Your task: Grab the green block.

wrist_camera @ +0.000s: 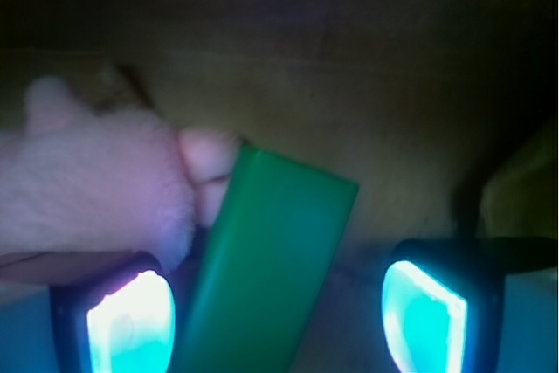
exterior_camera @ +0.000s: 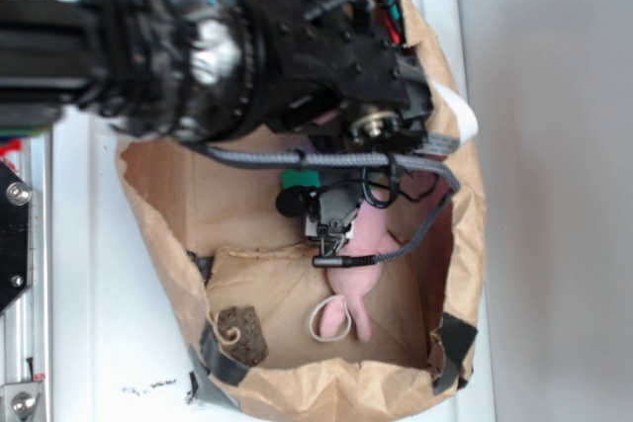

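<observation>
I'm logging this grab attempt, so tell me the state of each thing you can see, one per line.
gripper: open, fingers either side of the block, not closed on it.
green block: lying tilted between the fingers, touching the plush.
pink plush toy: lying in the bag, beside the block.
paper bag: open, top rolled down.

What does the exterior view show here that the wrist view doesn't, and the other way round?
Only the exterior shows the brown paper bag around the scene, a dark lump on its floor, and the arm above. Only the wrist shows the gripper open, with the green block lying tilted between its glowing fingertips. Both show the green block and the pink plush toy beside it, apparently touching.
</observation>
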`<act>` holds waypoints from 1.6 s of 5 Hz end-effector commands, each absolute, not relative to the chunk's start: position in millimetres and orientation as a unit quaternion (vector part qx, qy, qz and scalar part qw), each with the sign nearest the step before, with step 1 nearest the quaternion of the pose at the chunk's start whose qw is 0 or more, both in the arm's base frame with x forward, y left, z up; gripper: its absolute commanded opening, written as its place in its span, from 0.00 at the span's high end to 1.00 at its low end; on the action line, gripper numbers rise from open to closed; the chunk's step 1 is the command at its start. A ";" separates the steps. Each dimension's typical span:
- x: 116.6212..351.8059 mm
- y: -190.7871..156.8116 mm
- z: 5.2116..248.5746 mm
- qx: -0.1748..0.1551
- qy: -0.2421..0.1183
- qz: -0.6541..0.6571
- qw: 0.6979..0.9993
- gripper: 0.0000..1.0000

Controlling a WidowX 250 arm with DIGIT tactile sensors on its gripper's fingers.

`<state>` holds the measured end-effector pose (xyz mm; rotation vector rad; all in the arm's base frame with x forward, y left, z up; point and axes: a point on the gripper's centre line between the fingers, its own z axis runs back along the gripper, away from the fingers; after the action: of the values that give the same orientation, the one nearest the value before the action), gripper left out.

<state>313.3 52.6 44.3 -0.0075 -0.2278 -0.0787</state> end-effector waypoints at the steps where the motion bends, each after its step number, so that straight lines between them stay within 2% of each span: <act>1: 326.0 72.0 66.5 -0.003 -0.166 -0.043 0.985 0.00; 2: 324.5 70.9 64.8 -0.008 -0.155 -0.035 0.987 0.00; 3: 326.5 62.8 53.8 -0.014 -0.117 0.026 0.993 0.00; 4: 330.4 61.1 54.4 -0.021 -0.093 0.096 0.991 0.00; 5: 334.6 63.6 60.4 -0.013 -0.085 0.185 0.979 0.00; 6: 335.1 63.3 62.9 -0.018 -0.094 0.189 0.977 0.00; 7: 335.2 60.3 52.9 -0.005 -0.106 0.185 0.977 0.00; 8: 336.6 60.7 46.5 -0.001 -0.111 0.190 0.975 1.00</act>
<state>321.0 56.8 36.3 -0.0114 -0.1468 0.3127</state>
